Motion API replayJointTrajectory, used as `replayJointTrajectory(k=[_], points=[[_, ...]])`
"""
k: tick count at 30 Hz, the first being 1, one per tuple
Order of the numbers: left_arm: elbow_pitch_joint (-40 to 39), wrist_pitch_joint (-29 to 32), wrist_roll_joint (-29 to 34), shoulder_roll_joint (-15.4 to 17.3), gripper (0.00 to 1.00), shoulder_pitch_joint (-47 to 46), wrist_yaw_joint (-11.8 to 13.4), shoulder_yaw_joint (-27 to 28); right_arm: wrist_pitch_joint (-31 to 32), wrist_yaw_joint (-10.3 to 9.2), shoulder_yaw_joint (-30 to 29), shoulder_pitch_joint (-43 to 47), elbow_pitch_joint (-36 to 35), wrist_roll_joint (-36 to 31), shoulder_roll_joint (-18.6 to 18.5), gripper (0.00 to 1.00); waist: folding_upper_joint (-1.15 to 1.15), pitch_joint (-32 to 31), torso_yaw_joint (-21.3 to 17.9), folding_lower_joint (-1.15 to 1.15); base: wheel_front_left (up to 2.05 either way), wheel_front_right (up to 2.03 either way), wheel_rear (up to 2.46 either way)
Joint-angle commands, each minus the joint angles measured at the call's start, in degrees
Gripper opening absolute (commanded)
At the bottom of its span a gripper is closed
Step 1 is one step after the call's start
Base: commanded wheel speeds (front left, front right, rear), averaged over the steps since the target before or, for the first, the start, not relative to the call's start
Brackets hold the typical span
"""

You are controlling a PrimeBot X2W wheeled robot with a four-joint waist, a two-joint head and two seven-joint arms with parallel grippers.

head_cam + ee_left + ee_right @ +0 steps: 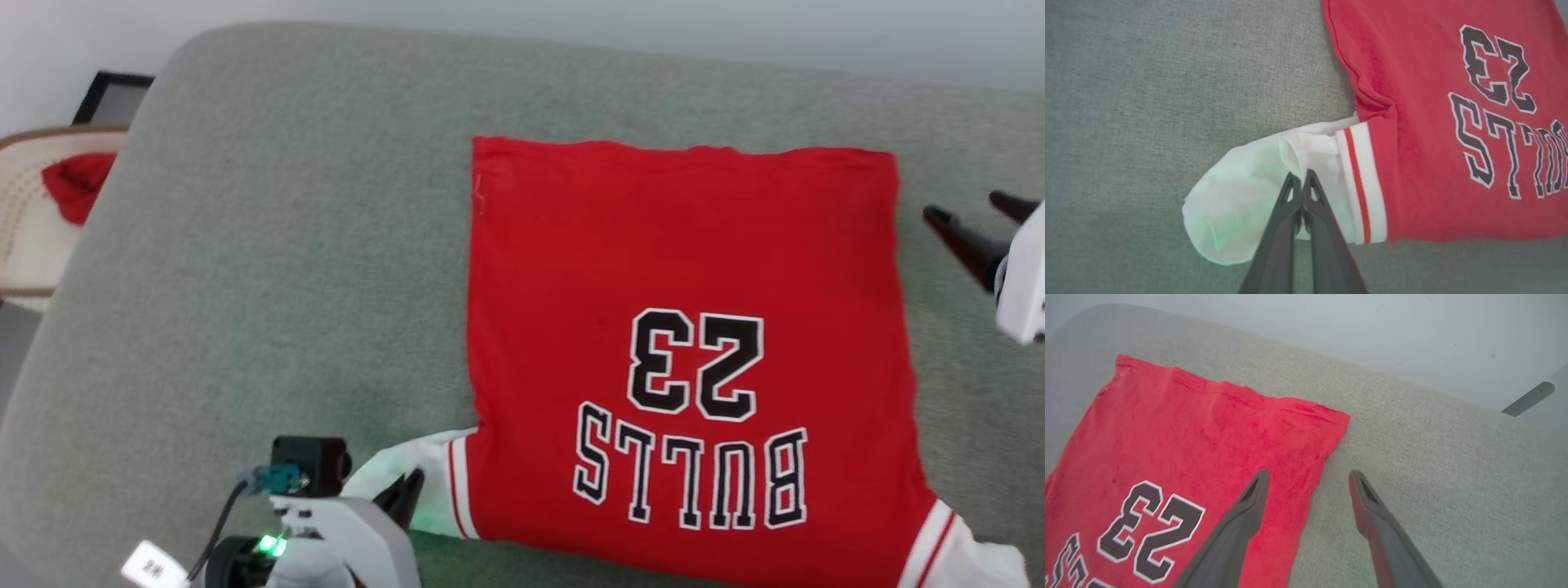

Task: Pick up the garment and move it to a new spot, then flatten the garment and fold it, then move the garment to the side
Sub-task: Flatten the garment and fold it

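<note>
Left wrist view: left gripper (1301,178) clenched over near-left sleeve (1237,192) of garment (1412,163); tug could rumple flat body. Right gripper (1309,476) released, far right.

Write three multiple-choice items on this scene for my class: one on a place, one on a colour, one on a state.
1. Where does the garment lie? A in a basket; B flat on the grey cushion; C on the floor.
2. What colour are its sleeves? A white; B black; C blue.
3. How do the fingers of the right gripper stand? A closed on the hem; B closed on a sleeve; C apart, holding nothing.
Answers: 1 B, red cloth spreads over grey upholstery; 2 A, the sleeve beside the striped trim is white; 3 C, a clear gap separates them.
</note>
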Motion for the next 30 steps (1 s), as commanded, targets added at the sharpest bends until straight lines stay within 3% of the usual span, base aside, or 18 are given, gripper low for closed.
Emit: replayJointTrajectory(k=[1,12,27,28,29,30], points=[[0.3,0.3,0.5,-0.6,0.0,-1.2,-0.6,-0.3,-0.7,-0.02,0.4,-2.3,2.9,0.2,-0.3,1.0,0.0,2.1,2.3,0.0,0.0,0.0,0.0],[3.7,0.3,1.6,-4.5,0.0,-5.7,-3.6,-2.2,-0.5,-0.02,6.7,-16.9,26.2,-0.6,-2.3,1.0,0.0,5.8,6.9,0.0,0.0,0.0,0.0],[7.6,-0.8,0.8,-7.5,0.0,-7.6,-6.3,-3.0,6.2,-0.04,9.6,-23.5,46.7,-3.4,0.1,1.0,0.0,7.7,9.0,0.0,0.0,0.0,0.0],[7.9,-0.9,0.7,-7.7,0.0,-7.6,-6.5,-3.0,7.0,-0.05,9.8,-23.6,47.7,-3.8,0.1,0.82,0.0,7.7,9.0,0.0,0.0,0.0,0.0],[8.1,-0.9,0.6,-7.7,0.0,-7.6,-6.5,-3.0,7.7,-0.05,9.9,-23.7,48.6,-4.0,0.1,0.0,0.0,7.7,9.0,0.0,0.0,0.0,0.0],[8.3,-1.1,0.6,-7.8,0.0,-7.6,-6.7,-2.9,8.2,-0.05,9.7,-23.9,49.5,-4.3,0.2,0.0,0.0,7.7,9.0,0.0,0.0,0.0,0.0]])
